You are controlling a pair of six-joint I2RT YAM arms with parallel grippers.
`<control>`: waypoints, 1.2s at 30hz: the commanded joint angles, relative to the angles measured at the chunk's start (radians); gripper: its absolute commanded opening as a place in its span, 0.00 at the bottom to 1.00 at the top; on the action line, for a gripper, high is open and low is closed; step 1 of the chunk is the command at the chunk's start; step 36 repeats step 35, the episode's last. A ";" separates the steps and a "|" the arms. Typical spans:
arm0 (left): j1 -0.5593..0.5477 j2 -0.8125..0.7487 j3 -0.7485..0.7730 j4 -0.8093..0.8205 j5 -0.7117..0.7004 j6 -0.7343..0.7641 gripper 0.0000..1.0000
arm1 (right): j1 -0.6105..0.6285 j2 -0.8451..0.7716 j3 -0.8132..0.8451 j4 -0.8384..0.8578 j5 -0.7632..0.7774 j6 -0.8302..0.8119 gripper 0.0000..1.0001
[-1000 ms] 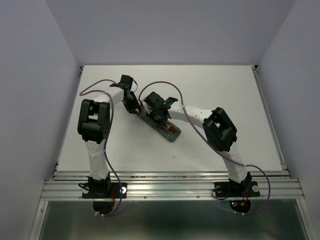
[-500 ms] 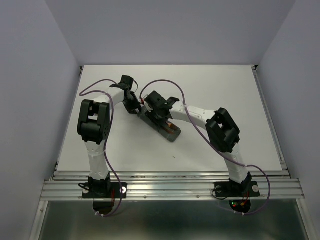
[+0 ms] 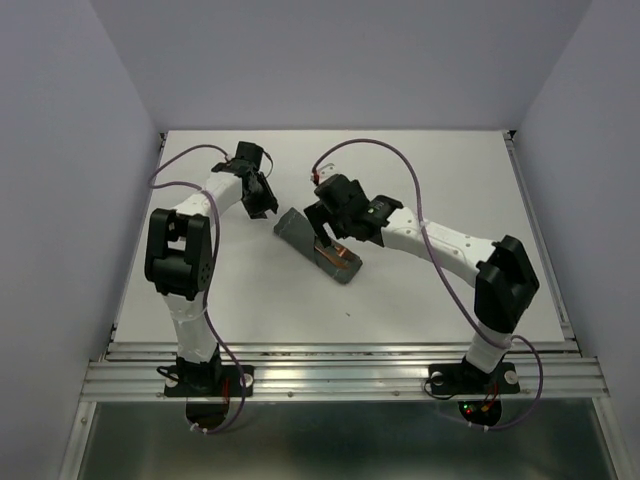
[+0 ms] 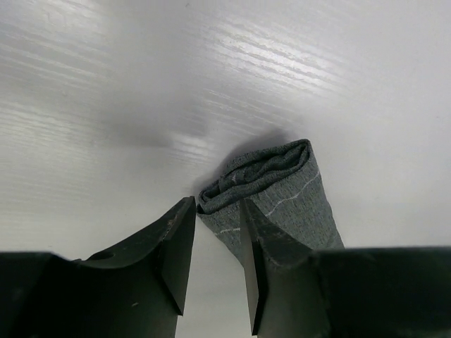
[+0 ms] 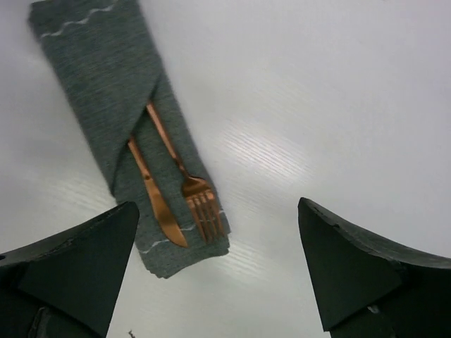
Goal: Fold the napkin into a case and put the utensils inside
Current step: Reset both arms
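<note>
The grey-green napkin lies folded as a narrow case (image 3: 305, 240) slanting across the table's middle. Two copper utensils (image 3: 341, 260) stick out of its near-right mouth. In the right wrist view they are a knife (image 5: 158, 204) and a fork (image 5: 199, 204) lying on the case (image 5: 106, 77). My right gripper (image 3: 327, 235) hovers above that end, open wide (image 5: 218, 205), holding nothing. My left gripper (image 3: 265, 207) sits just off the case's far-left end. Its jaws (image 4: 215, 204) stand open, with bare table between them and the folded cloth end (image 4: 271, 179) just past the tips.
The white table (image 3: 450, 170) is walled by pale panels at the back and both sides. Purple cables (image 3: 375, 150) loop above each arm. A metal rail (image 3: 340, 375) runs along the near edge by the arm bases.
My right gripper opened wide and lifted off the case, leaving the utensils in it. My left gripper widened a little and drew back up-left from the cloth end.
</note>
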 commanded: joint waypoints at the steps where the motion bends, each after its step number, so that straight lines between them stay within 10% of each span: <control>1: -0.006 -0.129 -0.001 -0.028 -0.061 0.042 0.43 | -0.020 -0.083 -0.064 0.050 0.363 0.184 1.00; 12: -0.005 -0.461 -0.153 0.044 -0.113 0.097 0.43 | -0.169 -0.469 -0.358 -0.033 0.509 0.749 1.00; 36: -0.006 -1.122 -0.584 0.166 -0.234 0.077 0.52 | -0.169 -0.826 -0.717 -0.162 0.566 1.024 1.00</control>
